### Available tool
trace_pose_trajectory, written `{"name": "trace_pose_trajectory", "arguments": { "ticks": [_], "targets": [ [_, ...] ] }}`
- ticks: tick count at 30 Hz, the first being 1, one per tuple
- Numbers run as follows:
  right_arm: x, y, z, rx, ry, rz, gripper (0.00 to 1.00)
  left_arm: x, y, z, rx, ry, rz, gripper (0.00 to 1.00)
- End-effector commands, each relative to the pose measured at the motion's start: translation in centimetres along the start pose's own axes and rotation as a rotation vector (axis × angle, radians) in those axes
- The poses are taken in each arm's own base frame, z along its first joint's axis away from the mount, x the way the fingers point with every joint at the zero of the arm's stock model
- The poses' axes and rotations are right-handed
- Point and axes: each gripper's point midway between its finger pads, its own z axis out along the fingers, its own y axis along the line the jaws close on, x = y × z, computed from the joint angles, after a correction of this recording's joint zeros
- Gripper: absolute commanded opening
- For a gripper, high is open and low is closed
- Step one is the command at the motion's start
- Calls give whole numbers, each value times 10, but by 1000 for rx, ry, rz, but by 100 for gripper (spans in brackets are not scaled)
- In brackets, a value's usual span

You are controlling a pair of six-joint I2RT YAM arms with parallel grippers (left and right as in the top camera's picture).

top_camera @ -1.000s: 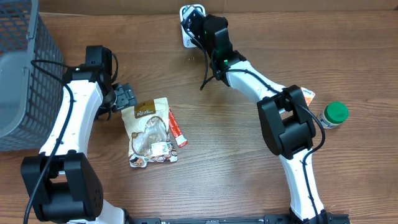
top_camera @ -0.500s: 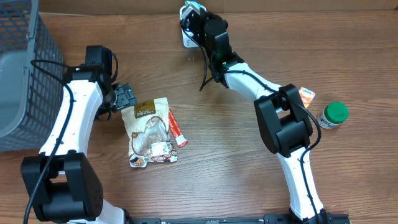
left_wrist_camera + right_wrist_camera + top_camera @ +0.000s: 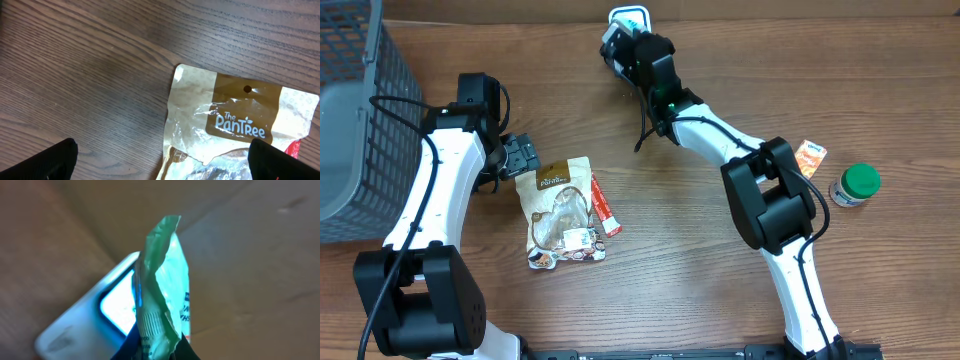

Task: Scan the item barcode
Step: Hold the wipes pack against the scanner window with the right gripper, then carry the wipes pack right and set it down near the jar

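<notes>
My right gripper (image 3: 622, 48) is at the back of the table, shut on a small crinkled green-and-white packet (image 3: 162, 292) with printed stripes on its lower part. The packet stands upright just in front of the white scanner (image 3: 80, 327), whose window glows blue (image 3: 629, 17). My left gripper (image 3: 162, 162) hangs open over the top edge of a tan Pantree pouch (image 3: 240, 125), its dark fingertips (image 3: 50, 162) wide apart with nothing between them. In the overhead view that pouch (image 3: 563, 210) lies left of centre.
A red sachet (image 3: 604, 204) lies against the pouch's right side. An orange packet (image 3: 811, 155) and a green-lidded jar (image 3: 856, 185) sit at the right. A grey wire basket (image 3: 360, 110) fills the far left.
My right gripper has shifted left and toward the scanner with the packet in it; the scanner's blue window now shows beside it. The left arm has not moved.
</notes>
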Motion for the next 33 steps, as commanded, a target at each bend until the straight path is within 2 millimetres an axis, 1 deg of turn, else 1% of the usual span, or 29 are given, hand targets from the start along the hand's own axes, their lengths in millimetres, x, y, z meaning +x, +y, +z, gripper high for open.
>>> {"name": "trace_pose_trajectory", "arguments": {
  "ticks": [1,3,8,10,11,14,16,17,18,21,24,27,30,33],
  "targets": [
    [31,27,3,-80,88,-20,4,-4,2,-6,-4,-25,3,100],
    [33,33,2,-97,101,-27,4,-4,2,-6,-4,-25,3,100],
    [27,33,2,-92,81,-25,4,-4,2,-6,-4,-25,3,100],
    [21,25,2,-59,64,-16,4,-4,2,-6,-4,-25,3,100],
    [17,17,1,-33,57,-11,4,-4,2,-6,-4,-25,3,100],
    [-10,-14,-8,37,-4,74,4,-4,2,-6,-4,-25,3,100],
    [-29,-41,-19,79,-48,133,4,-4,2,-6,-4,-25,3,100],
    [-46,-73,-34,116,-83,191,4,-4,2,-6,-4,-25,3,100],
    [-53,-89,-43,130,-94,226,4,-4,2,-6,-4,-25,3,100],
    [-62,-124,-68,143,-86,321,4,-4,2,-7,-4,-25,3,100],
    [-58,-148,-96,122,-28,436,4,-4,2,-7,-4,-25,3,100],
    [-42,-154,-123,48,73,517,4,-4,2,-6,-4,-25,3,100],
    [-18,-142,-150,-80,202,607,4,-4,2,-6,-4,-25,3,100],
    [17,-106,-181,-287,385,670,4,-4,2,-6,-4,-25,3,100]
  ]
}}
